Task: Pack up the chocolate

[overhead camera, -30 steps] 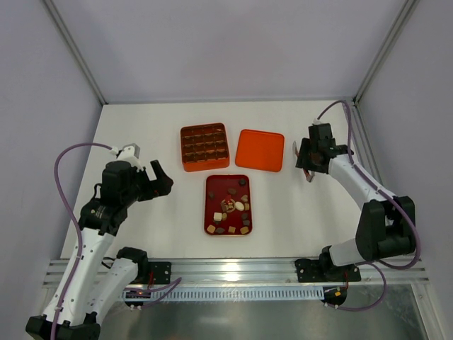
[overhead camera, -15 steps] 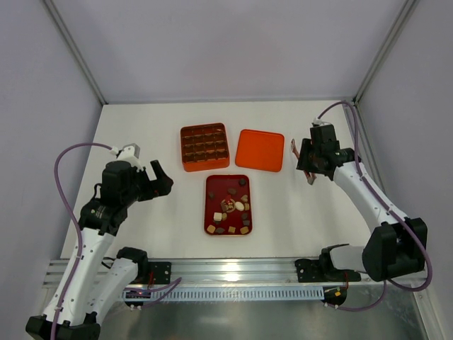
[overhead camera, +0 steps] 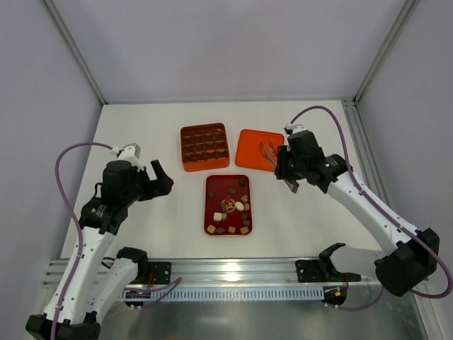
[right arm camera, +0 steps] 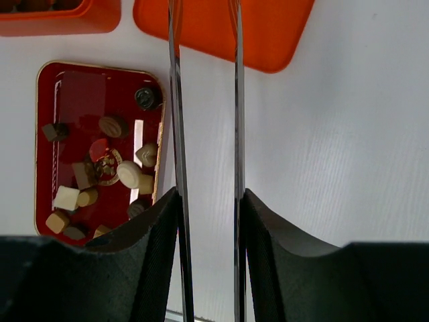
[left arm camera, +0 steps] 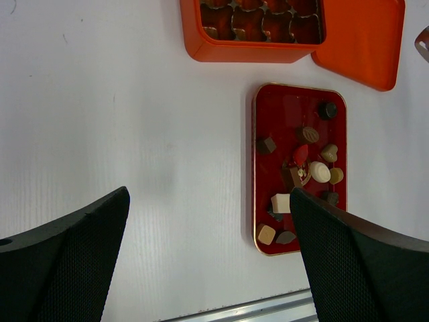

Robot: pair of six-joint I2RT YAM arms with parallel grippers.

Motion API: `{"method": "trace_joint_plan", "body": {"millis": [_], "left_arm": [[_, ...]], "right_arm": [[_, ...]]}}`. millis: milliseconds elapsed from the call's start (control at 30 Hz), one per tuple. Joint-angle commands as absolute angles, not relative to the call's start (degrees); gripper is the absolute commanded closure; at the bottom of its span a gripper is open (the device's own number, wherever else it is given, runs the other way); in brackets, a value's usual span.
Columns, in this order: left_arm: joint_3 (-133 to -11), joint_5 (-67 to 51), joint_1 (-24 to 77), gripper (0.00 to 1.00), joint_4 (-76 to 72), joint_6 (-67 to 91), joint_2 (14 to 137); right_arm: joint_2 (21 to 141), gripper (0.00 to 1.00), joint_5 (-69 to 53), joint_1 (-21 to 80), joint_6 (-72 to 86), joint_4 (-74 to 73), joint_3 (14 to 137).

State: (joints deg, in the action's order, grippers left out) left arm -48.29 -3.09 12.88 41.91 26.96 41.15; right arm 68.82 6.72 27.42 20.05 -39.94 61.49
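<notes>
The chocolate (overhead camera: 228, 205) is several small brown, tan and cream pieces scattered on a dark red tray (overhead camera: 214, 185); the left wrist view shows the chocolate (left arm camera: 319, 172) too. My right gripper (overhead camera: 285, 166) is shut on metal tongs (overhead camera: 269, 152), whose tips reach over the orange lid (overhead camera: 255, 145). In the right wrist view, the two tong blades (right arm camera: 175, 100) run up between my right gripper's (right arm camera: 208, 198) pads, beside the tray's right edge, with chocolate (right arm camera: 129, 173) to their left. My left gripper (overhead camera: 161, 177) hangs open left of the tray, holding nothing.
An orange box with grid compartments (overhead camera: 204, 147) sits behind the red tray, with its lid to its right. The box (left arm camera: 255, 30) and lid (left arm camera: 362, 40) also show in the left wrist view. An aluminium rail (overhead camera: 233, 269) runs along the near edge.
My right arm has swung left from the table's right side to the lid and tray, carrying the tongs, and its jaws have narrowed. The left arm has not moved.
</notes>
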Motion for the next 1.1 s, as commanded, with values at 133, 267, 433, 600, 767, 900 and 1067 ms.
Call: {"method": "trace_joint_plan", "body": {"millis": [133,267,433,600,767,900,1067], "left_arm": [[-48.34,-3.16,13.01,0.0,40.25,26.72,41.13],[-48.25,-2.99,13.01,0.0,40.25,26.89,41.13],[-48.25,-2.9,13.09,0.0,40.34,26.89,41.4],[-48.25,-2.99,13.01,0.0,40.25,26.89,41.48],[-48.25,-2.9,13.1,0.0,40.25,26.89,41.49],[-48.25,-2.9,13.01,0.0,40.25,26.81,41.57],[-48.25,-3.16,13.1,0.0,40.25,26.81,41.75]], "right_arm": [[67.06,0.57,5.98,38.66,23.64,-41.13,64.16],[68.81,0.58,7.21,43.76,24.61,-41.22,63.9],[71.19,0.59,7.91,48.6,25.14,-40.52,63.63],[73.82,0.59,8.53,50.18,24.79,-39.82,63.19],[75.58,0.59,8.09,50.54,24.17,-39.2,62.93],[76.38,0.59,7.82,51.06,23.82,-39.29,62.75],[76.99,0.59,7.65,52.03,23.91,-39.2,61.79]]}}
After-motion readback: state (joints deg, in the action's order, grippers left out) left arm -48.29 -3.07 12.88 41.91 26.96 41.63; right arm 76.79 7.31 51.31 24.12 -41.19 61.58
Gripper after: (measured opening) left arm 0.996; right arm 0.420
